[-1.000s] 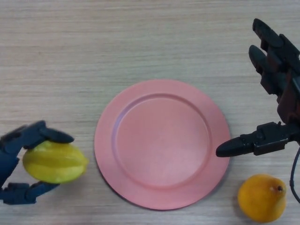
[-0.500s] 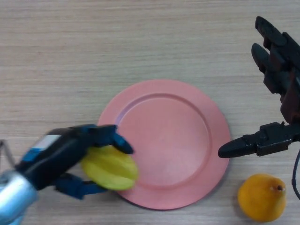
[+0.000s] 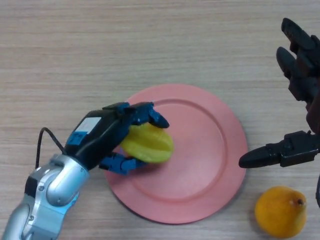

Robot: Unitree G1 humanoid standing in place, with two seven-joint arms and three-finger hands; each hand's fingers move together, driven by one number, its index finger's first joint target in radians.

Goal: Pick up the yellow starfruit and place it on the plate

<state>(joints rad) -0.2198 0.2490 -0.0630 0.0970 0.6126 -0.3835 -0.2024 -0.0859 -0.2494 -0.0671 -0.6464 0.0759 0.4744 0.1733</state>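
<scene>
My left hand (image 3: 102, 134) is shut on the yellow starfruit (image 3: 149, 143), fingers curled over its top and thumb under it. It holds the fruit over the left part of the pink plate (image 3: 210, 150); I cannot tell whether the fruit touches the plate. My right hand (image 3: 300, 100) is open at the right edge, its thumb pointing toward the plate's right rim.
An orange pear-shaped fruit (image 3: 280, 211) lies on the wooden table at the bottom right, just beyond the plate and below my right thumb.
My left hand has carried the starfruit from the table at the left, rightward and over the plate's left part. My right hand has shifted slightly right.
</scene>
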